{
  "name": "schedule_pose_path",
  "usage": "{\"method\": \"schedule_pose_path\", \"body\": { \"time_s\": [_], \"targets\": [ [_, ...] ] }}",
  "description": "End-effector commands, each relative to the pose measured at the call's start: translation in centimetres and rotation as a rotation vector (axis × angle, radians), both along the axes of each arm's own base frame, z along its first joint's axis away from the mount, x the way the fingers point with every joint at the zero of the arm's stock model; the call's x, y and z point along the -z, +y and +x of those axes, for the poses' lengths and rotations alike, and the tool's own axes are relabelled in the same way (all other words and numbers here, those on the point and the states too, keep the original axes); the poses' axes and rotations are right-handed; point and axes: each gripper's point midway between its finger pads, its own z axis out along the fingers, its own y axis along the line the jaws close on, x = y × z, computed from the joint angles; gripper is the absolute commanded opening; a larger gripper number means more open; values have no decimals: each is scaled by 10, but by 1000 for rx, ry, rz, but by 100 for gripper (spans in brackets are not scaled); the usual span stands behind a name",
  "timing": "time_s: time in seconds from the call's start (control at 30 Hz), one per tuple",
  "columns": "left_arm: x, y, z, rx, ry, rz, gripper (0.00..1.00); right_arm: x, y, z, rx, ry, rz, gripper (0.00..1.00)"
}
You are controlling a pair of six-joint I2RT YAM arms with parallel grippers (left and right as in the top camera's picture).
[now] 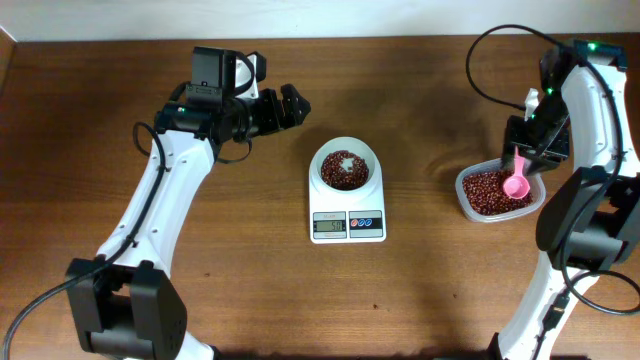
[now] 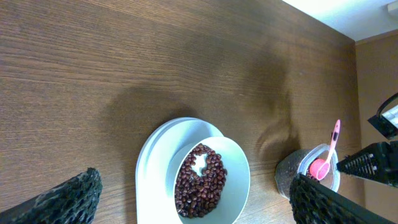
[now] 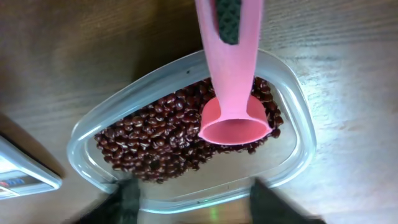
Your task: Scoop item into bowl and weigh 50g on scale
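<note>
Robotics lab bench, wood-grain table (image 1: 420,300), cabled white left arm (image 1: 160,190), right arm (image 1: 600,110)

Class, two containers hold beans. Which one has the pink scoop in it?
The clear plastic tub: the pink scoop rests on its beans. The white bowl, standing on the scale, holds beans only.

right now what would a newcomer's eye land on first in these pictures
The bright pink scoop stands out most, resting in the clear tub of dark red-brown beans on the right side of the table. Next comes the white bowl, partly filled with the same beans, sitting on the scale at the centre.
</note>
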Motion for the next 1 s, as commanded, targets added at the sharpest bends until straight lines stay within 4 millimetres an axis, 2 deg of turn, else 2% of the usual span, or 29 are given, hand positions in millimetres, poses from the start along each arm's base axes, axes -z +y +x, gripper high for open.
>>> {"method": "schedule_pose_path", "body": {
  "time_s": [0.0,0.07,0.17,0.87,0.9,0.93,0.97],
  "targets": [
    [-9,3,2,1,-32,11,99,-1,-10,3,-11,-18,-65,81],
    [-9,3,2,1,-32,11,99,2,-19,18,-13,-79,-109,100],
    [-9,3,2,1,-31,11,99,3,-27,41,-13,-168,-150,99],
    [-9,3,2,1,-32,12,99,3,-27,41,-13,-168,-150,99],
    [-10,13,6,-37,-53,63,99,3,-27,41,-13,-168,-150,99],
    [-23,24,12,-89,-112,116,99,3,-27,41,-13,-168,-150,99],
    [-52,34,18,-153,-223,168,99,3,-27,41,-13,-168,-150,99]
  ]
}}
